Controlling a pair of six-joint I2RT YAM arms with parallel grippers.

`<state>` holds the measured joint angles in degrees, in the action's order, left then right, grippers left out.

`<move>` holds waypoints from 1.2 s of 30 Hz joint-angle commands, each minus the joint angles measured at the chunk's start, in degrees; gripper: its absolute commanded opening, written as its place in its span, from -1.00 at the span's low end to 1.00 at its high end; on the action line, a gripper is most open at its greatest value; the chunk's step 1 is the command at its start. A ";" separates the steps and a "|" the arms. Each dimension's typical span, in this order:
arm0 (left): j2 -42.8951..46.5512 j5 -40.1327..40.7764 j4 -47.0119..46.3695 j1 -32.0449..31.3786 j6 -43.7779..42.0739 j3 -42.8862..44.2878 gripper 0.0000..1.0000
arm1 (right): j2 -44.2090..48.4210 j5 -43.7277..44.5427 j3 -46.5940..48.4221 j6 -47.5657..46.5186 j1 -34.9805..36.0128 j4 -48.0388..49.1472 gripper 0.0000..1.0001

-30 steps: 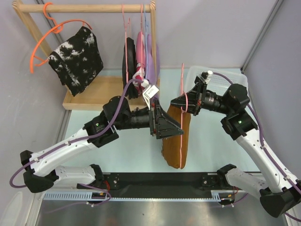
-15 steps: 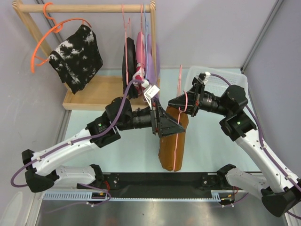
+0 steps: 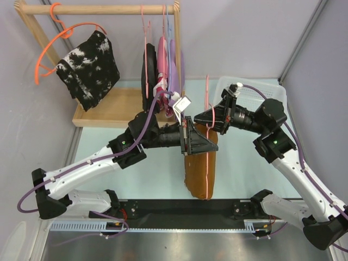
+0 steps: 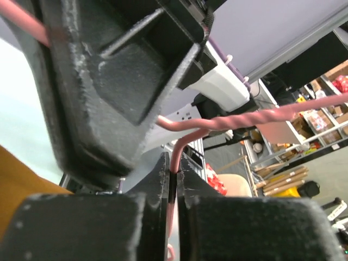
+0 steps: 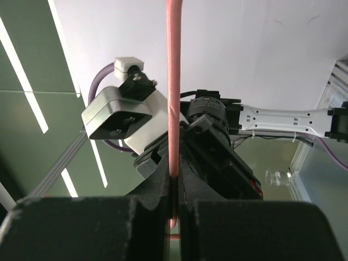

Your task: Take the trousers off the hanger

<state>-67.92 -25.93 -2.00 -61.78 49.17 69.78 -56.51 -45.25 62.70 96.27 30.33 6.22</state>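
The rust-brown trousers (image 3: 197, 174) hang in mid-air between the two arms, draped on the thin pink wire hanger (image 3: 207, 92). A pink wire runs down their front. My right gripper (image 3: 199, 117) is shut on the hanger from the right, near the top of the cloth. My left gripper (image 3: 213, 145) comes in from the left just below it, shut on the wire. In the left wrist view the hanger (image 4: 244, 117) is pinched in my left gripper (image 4: 172, 182), and a corner of the trousers (image 4: 22, 185) shows. In the right wrist view the hanger (image 5: 173, 81) is pinched in my right gripper (image 5: 174, 187).
A wooden rack (image 3: 103, 9) at the back carries an orange round hanger (image 3: 46, 49) with a black-and-white garment (image 3: 89, 62), a dark garment (image 3: 149, 70) and pink and purple ones. Its wooden base (image 3: 114, 109) lies below. A clear plastic bin (image 3: 255, 92) sits at the back right.
My left gripper has moved right and shut on the hanger wire. The trousers and hanger have shifted slightly left. The right gripper has kept its hold.
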 commanded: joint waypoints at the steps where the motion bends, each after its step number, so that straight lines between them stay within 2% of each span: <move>1: -0.46 -1.40 -3.10 -0.36 2.33 1.15 -0.99 | 1.93 1.66 2.96 2.00 0.44 8.29 -1.00; 4: -0.11 -0.61 -2.66 -0.27 3.48 2.38 -0.99 | 2.81 2.01 2.43 -1.86 0.00 3.82 -1.00; 7: -0.46 -0.61 -1.26 -0.27 4.62 5.71 -0.99 | 4.21 3.59 2.78 -10.99 -2.01 -5.85 -0.71; 8: -0.55 -0.61 -0.64 -0.19 5.23 6.33 -1.00 | 4.91 3.86 2.78 -13.02 -2.63 -9.26 -0.48; 10: -0.37 -0.35 -0.03 -0.19 5.50 7.38 -1.00 | 5.62 4.47 2.34 -18.38 -4.22 -14.64 -0.23; 11: -0.28 -0.17 0.59 -0.18 5.76 8.35 -1.00 | 5.88 4.47 2.08 -19.79 -5.79 -15.87 -0.01; 14: -0.19 -0.17 1.38 0.34 6.73 9.85 -1.00 | 6.94 4.56 1.20 -24.36 -8.25 -20.09 0.31; 16: -0.37 -0.26 1.56 0.78 7.60 10.81 -0.99 | 7.55 4.65 1.55 -28.39 -9.14 -21.85 0.42; 17: -0.54 -0.52 1.56 1.48 8.05 11.25 -1.00 | 7.64 4.82 1.99 -30.16 -9.84 -25.52 0.54; 19: -1.07 -1.40 1.56 2.54 10.32 12.30 -0.99 | 7.91 7.10 4.09 -36.72 -10.55 -30.01 0.58; 20: -1.25 -1.75 1.56 3.85 11.38 12.57 -1.00 | 7.99 8.33 4.97 -39.12 -10.55 -35.00 0.67; 26: -4.58 -0.61 6.03 7.28 13.24 19.94 -1.00 | 10.71 20.89 10.41 -58.34 -10.55 -53.02 0.67; 30: -7.92 -0.08 6.57 9.04 14.46 25.31 -0.99 | 12.83 28.89 12.80 -66.27 -10.55 -60.52 0.68; 36: -15.38 -1.57 6.22 12.55 17.71 36.37 -1.00 | 16.43 34.44 14.38 -73.75 -10.55 -65.19 0.67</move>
<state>-80.75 -26.61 11.84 -51.18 61.82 96.62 -41.60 -17.26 74.41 31.92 19.88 -53.69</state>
